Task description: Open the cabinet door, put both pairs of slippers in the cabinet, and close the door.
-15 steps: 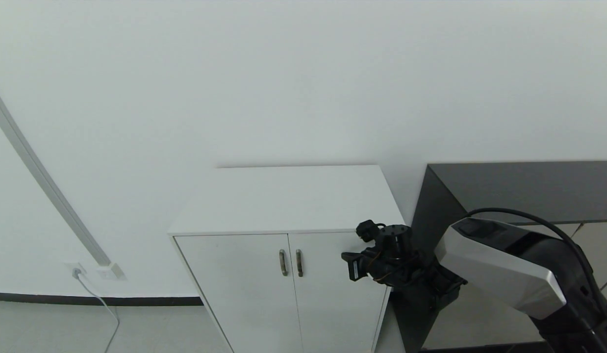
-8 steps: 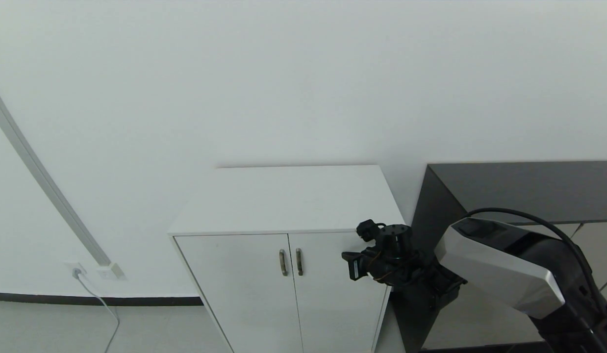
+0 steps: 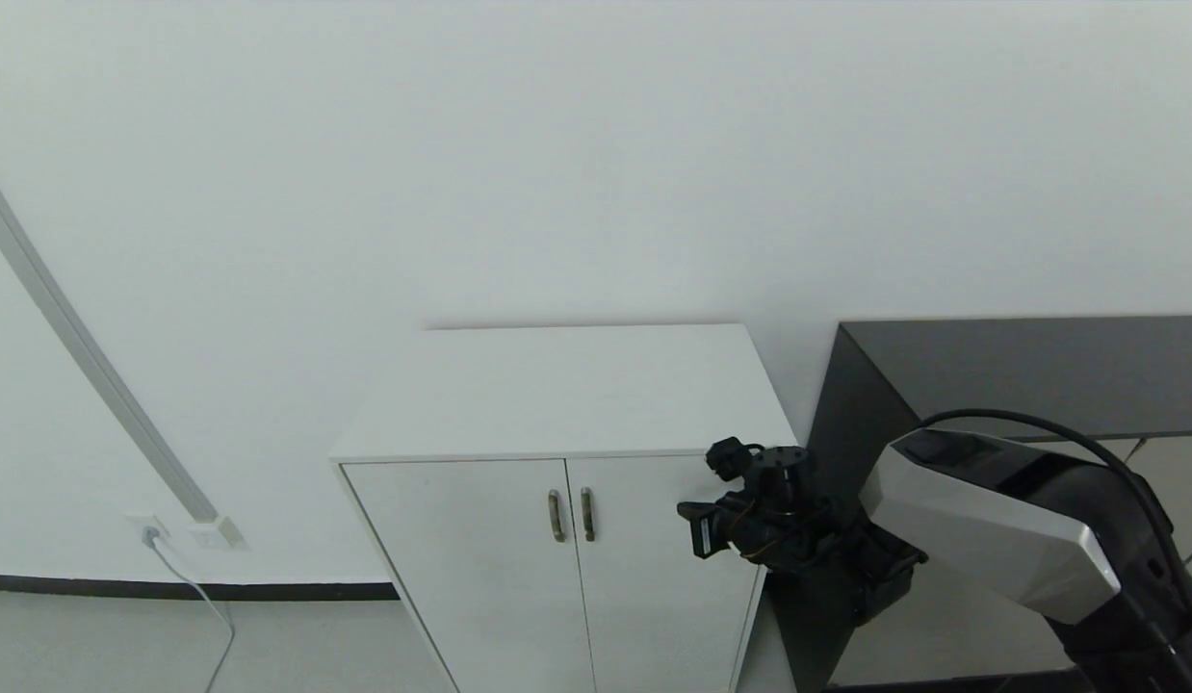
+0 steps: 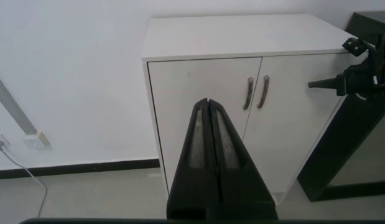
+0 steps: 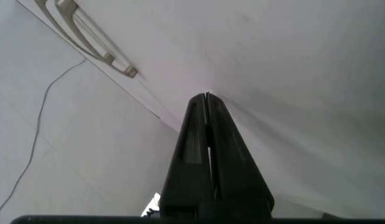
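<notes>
The white cabinet (image 3: 557, 395) stands against the wall with both doors shut. Its two metal handles (image 3: 572, 515) sit side by side at the middle seam. My right gripper (image 3: 692, 527) is shut with nothing in it, held in front of the right door (image 3: 654, 577) a little to the right of the handles. The right wrist view has the shut fingers (image 5: 206, 99) close to the door face, with the handles (image 5: 86, 31) farther off. My left gripper (image 4: 208, 102) is shut and empty, well back from the cabinet (image 4: 242, 37), facing the left door (image 4: 198, 93). The right gripper (image 4: 316, 84) appears there too.
A dark cabinet (image 3: 1020, 371) stands right beside the white one. On the wall at the left are a slanted cable duct (image 3: 76, 337) and a socket (image 3: 151, 531) with a cable running down to the floor.
My right gripper has drifted slightly to the right and down in front of the right door. The cabinet doors stay shut.
</notes>
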You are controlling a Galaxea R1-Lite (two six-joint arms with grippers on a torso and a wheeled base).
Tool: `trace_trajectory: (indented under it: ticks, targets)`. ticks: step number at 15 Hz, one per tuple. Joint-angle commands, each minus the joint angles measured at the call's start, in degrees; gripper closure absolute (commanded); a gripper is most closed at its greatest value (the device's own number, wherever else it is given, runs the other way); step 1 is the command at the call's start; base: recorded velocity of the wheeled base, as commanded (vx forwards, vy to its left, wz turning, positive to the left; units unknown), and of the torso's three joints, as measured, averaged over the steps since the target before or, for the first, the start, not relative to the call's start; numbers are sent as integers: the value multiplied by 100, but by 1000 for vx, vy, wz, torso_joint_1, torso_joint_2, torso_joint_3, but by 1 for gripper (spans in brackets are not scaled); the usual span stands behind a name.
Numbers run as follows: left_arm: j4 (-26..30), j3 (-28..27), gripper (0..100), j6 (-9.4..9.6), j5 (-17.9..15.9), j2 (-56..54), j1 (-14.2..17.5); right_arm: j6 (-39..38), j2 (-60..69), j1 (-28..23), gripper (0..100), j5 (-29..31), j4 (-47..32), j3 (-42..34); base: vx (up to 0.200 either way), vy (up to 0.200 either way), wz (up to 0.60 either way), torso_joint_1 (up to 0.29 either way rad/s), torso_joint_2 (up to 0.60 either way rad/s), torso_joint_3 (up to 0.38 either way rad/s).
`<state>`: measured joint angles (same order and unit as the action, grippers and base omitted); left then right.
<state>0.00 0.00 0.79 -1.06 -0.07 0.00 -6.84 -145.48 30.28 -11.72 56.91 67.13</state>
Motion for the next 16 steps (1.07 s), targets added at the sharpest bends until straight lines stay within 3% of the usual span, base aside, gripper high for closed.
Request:
trace_trajectory:
  ticks: [1,5,9,13,16]
  targets:
    - [0,0,100,0,1,7,0,-2,415,57,100,-6,295,-579,0,0,0,0,0,0]
    - [0,0,100,0,1,7,0,-2,1637,118,100,55,1244,-2336,0,0,0,0,0,0]
    - [0,0,100,0,1,7,0,34,3500,-409,100,398,1147,-3602,0,0,0,0,0,0]
    - [0,0,100,0,1,7,0,227,5715,-1587,100,565,93,-4604,0,0,0,0,0,0]
    - [0,0,100,-9,1,7,0,561,7455,-2351,100,547,-1138,-5202,0,0,0,0,0,0]
